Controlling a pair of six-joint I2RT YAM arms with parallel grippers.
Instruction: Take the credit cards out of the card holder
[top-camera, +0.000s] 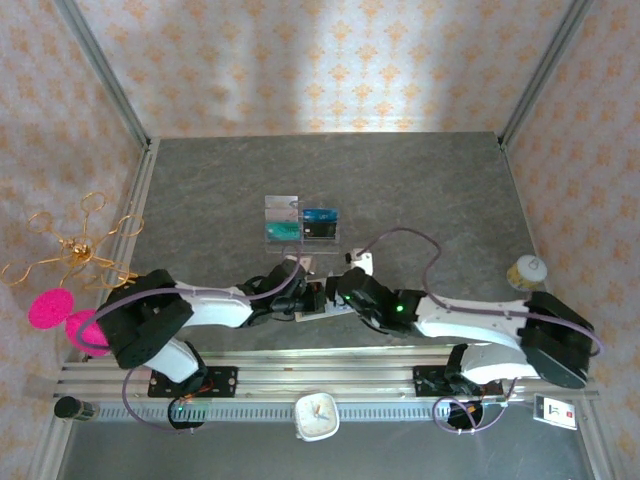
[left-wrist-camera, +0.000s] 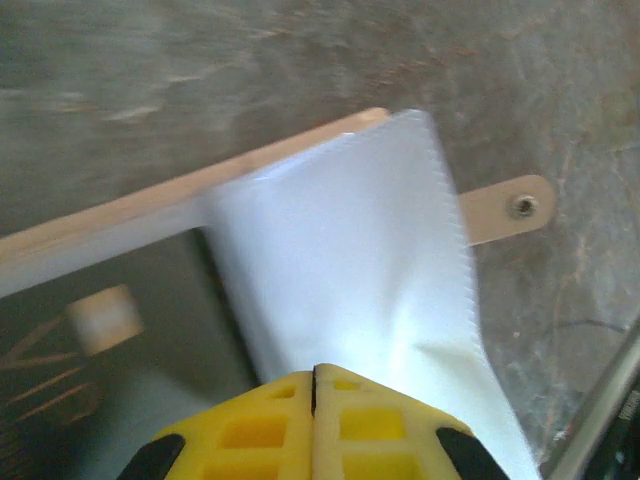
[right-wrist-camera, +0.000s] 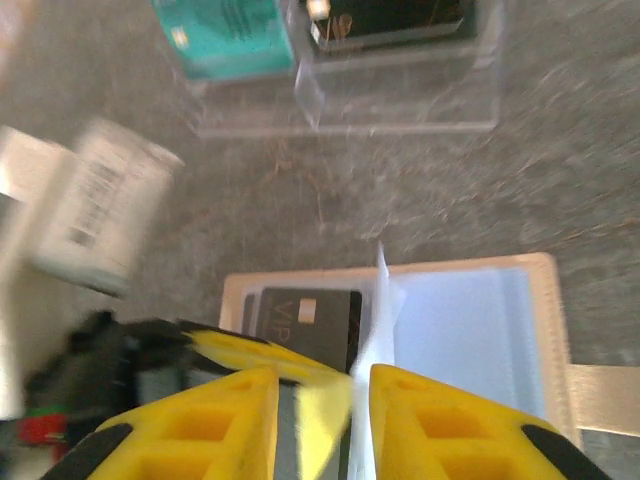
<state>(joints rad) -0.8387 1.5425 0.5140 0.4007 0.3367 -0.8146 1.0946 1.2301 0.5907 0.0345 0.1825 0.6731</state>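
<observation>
Matt beige leather-like card holder (right-wrist-camera: 460, 340) (glossy pale plastic inside); clear acrylic tray (right-wrist-camera: 400, 112).

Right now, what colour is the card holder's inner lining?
Pale blue-grey lining, beige border on the card holder; clearest in right wrist view.

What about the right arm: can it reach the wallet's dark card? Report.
Probably yes: the right pincer hangs open just above the dark card, and the left pincer is up against the pale leaf.

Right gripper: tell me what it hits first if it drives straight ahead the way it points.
Most likely the upright pale blue-grey sleeve page of the open beige leather-like card holder, just ahead of the right gripper; the clear acrylic tray lies beyond. Depth is uncertain.
</observation>
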